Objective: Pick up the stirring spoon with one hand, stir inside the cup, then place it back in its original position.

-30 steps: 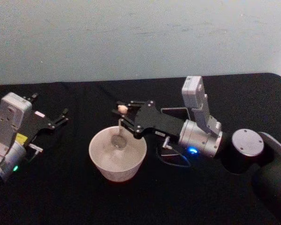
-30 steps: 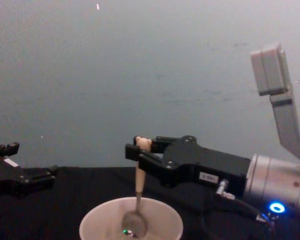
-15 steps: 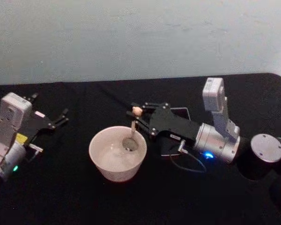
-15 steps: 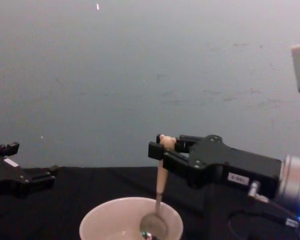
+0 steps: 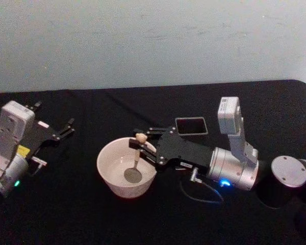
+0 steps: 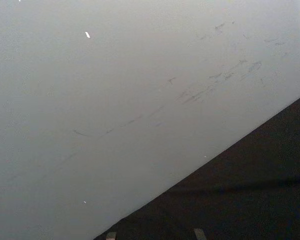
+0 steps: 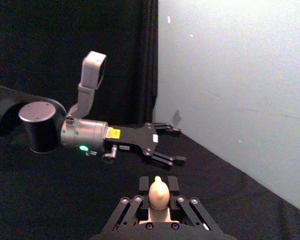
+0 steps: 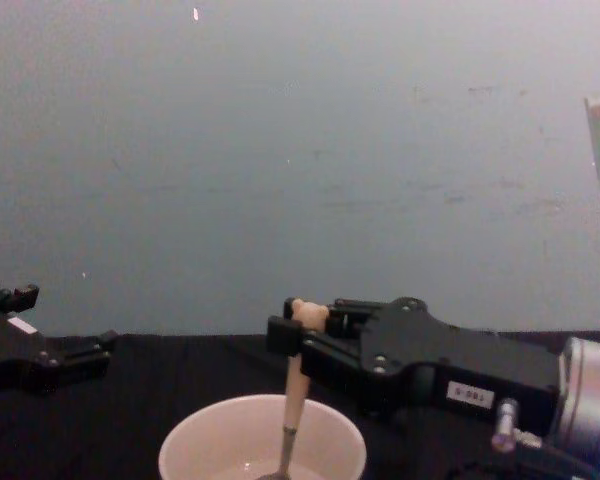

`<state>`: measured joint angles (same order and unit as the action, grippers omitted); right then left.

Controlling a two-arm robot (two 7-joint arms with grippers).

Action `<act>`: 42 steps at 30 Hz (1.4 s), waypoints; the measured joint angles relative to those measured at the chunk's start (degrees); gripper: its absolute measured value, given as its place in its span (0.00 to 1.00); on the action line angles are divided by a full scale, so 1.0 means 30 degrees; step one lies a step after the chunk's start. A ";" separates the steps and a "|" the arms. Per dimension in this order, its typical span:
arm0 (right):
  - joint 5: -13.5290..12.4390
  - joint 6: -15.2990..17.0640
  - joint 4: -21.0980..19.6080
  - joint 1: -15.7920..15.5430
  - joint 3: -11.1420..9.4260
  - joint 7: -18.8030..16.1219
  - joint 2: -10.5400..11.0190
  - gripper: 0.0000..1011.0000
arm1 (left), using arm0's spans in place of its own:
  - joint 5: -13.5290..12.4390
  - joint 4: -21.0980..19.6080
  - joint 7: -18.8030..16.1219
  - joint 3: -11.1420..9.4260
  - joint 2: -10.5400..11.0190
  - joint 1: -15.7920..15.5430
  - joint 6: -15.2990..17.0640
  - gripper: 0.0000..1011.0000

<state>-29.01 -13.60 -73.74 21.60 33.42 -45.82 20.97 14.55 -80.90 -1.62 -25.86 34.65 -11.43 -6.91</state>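
Right gripper (image 5: pixel 142 144) pinches spoon (image 5: pixel 136 157) at handle top | bowl end down inside cup (image 5: pixel 104 153) | light, stiff, slim, probably slippery: grip the thick cream handle | left gripper (image 5: pixel 66 127) parked at left, fingers spread

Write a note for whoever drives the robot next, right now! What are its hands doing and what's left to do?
Right gripper: shut on the stirring spoon just under its bear head, above the cup.
The spoon's bowl is down inside the cup.
Left gripper: open, parked far left.
Holder: behind the right gripper, to the right of the cup.
Done: spoon picked up and put in the cup.
Left: finish stirring, then return the spoon to the holder.
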 joint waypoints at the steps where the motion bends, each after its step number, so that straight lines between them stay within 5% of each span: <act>1: -0.0022 0.0001 -0.0006 0.0010 0.0044 -0.0019 -0.0034 0.21 | 0.0000 0.0000 0.0000 -0.0001 0.0000 -0.0001 0.0000 0.99; 18: 0.0582 -0.0558 0.2067 0.1388 0.0426 0.0677 -0.1474 0.21 | -0.0001 0.0000 0.0000 -0.0001 0.0000 0.0000 0.0000 0.99; 42: 0.0734 -0.0545 0.1631 0.0945 -0.0333 0.0898 -0.0747 0.21 | 0.0000 0.0001 0.0000 -0.0001 0.0000 -0.0001 0.0000 0.99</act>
<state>-26.81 -15.24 -68.85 24.44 32.42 -43.13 18.73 14.55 -80.90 -1.62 -25.86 34.64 -11.43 -6.91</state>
